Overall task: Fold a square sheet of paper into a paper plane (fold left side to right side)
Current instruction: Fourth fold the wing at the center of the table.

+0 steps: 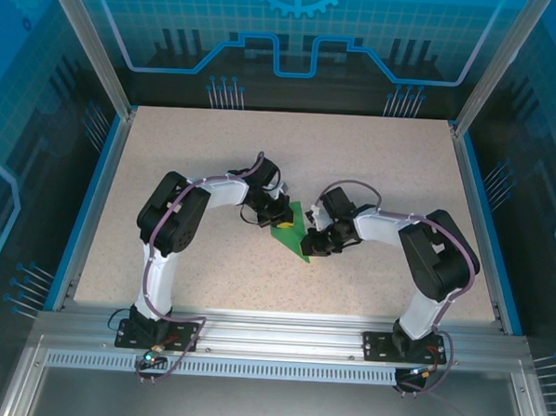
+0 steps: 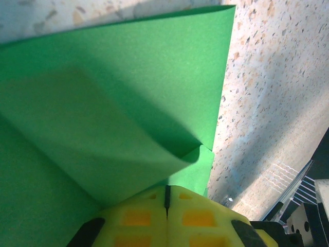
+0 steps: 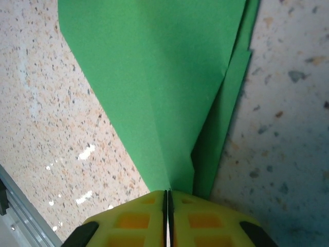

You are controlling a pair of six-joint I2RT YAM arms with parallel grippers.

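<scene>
The green sheet of paper lies creased into a narrower pointed shape in the middle of the table, between both grippers. My left gripper is at its upper left edge. In the left wrist view the paper has one flap lifted and curling down to the yellow fingertips, and my left gripper is shut on that flap's edge. My right gripper is at the lower right. In the right wrist view the pointed end of the paper runs into the seam of my right gripper, which is slightly open.
The speckled beige tabletop surrounds the paper. Blue rails run along the left and right table edges, and an aluminium frame holds the arm bases at the near edge.
</scene>
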